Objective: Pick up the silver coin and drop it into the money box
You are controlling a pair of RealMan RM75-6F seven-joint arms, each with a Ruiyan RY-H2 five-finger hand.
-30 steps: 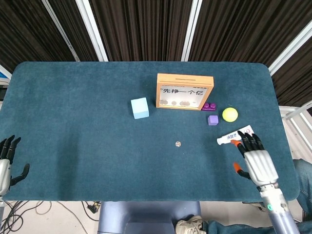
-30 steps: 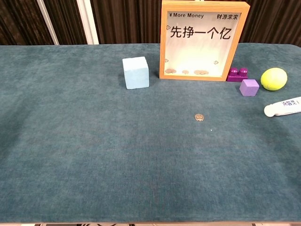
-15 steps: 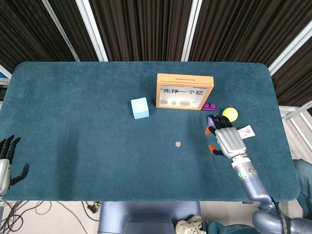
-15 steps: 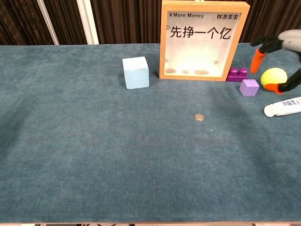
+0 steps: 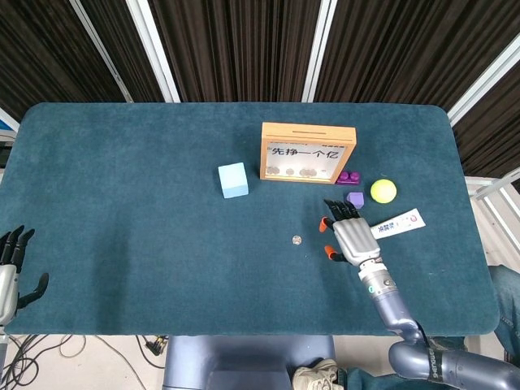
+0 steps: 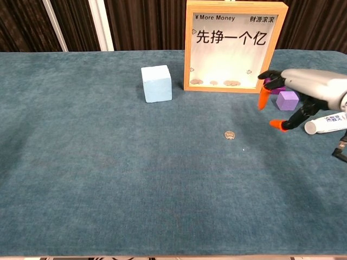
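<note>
Silver coin (image 5: 297,240) lies mid-table toward the near edge; the right hand (image 5: 348,236), fingers spread and empty, should descend squarely over it and pinch low.

One silver coin (image 6: 230,135), one money box (image 6: 235,46), two hands (image 5: 350,236).

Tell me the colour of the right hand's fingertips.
Orange fingertips on the right hand, clearest in the chest view.
</note>
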